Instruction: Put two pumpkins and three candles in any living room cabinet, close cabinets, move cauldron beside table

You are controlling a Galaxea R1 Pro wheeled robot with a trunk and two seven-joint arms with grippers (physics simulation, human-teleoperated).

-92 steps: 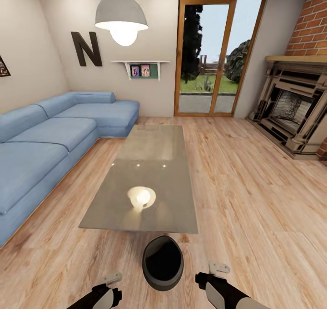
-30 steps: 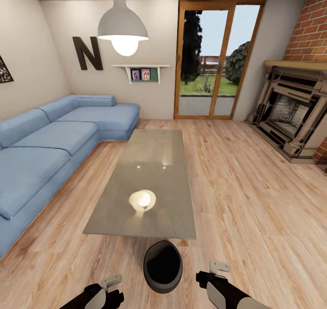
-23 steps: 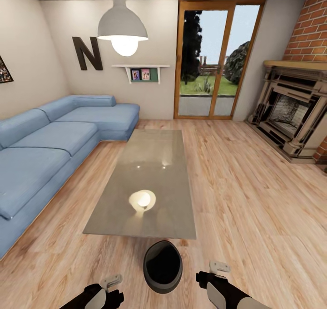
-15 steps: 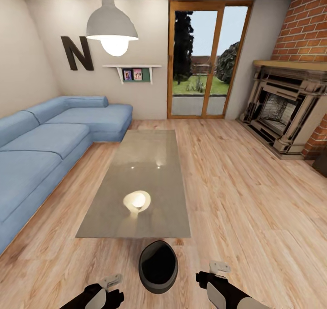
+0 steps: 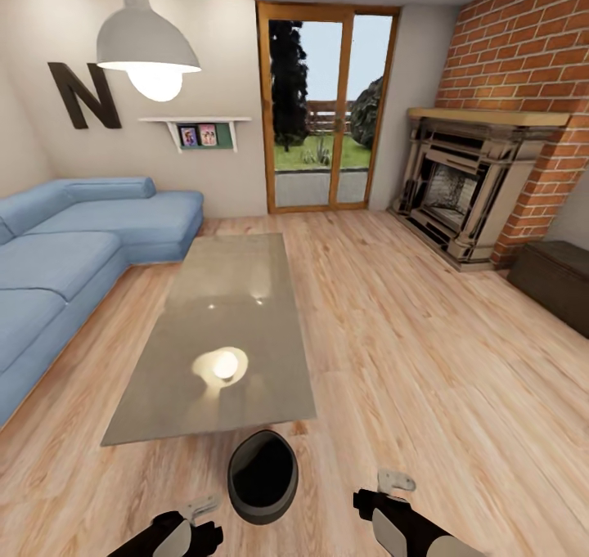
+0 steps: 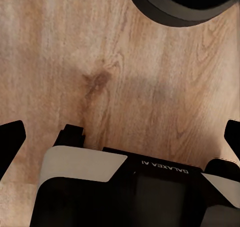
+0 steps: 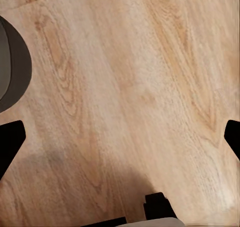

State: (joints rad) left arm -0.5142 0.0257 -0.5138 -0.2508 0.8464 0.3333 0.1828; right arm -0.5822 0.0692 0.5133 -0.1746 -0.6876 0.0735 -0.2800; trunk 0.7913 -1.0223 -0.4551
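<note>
Flooring (image 5: 425, 361) of pale wood planks spans the room. Sofa (image 5: 57, 262) is cut off at the frame edge. Worktop (image 5: 221, 336), glossy grey, reflects the lamp (image 5: 147, 42). Dark cabinet (image 5: 560, 283) is partly cropped. Wall letter (image 5: 82, 95) reads "N". Cauldron (image 5: 263, 476) stands on the floor just beside the worktop's near end. Left gripper (image 6: 120, 132) and right gripper (image 7: 120, 132) are spread wide, empty; "GALAXEA AI" shows inverted on the left wrist housing.

Glossy table (image 5: 237, 295), wood floor (image 5: 425, 361)
</note>
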